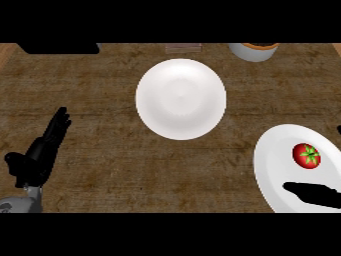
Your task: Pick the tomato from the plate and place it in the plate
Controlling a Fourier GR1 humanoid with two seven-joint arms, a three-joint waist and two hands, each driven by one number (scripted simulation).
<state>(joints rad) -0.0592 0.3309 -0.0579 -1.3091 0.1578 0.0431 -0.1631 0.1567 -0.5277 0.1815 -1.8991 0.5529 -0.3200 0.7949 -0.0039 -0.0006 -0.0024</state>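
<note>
— Looking down from the head view, where is the tomato (306, 155)?
— On the white plate (276, 165) by the tabletop's (92, 100) right edge, close to its near corner.
— And the right robot hand (319, 194)?
— Spread wide, holding nothing. Its thumb lies over the plate's near part, just short of the tomato; its fingers rise past the plate's right rim.
— The other plate (180, 98)?
— Bare, mid-tabletop, toward the far edge.
— Left robot hand (38, 155)?
— Resting near the left edge, fingers straight, holding nothing.
— Anything else?
— A grey cup (253, 51) and a dark object (58, 48) along the far edge.
</note>
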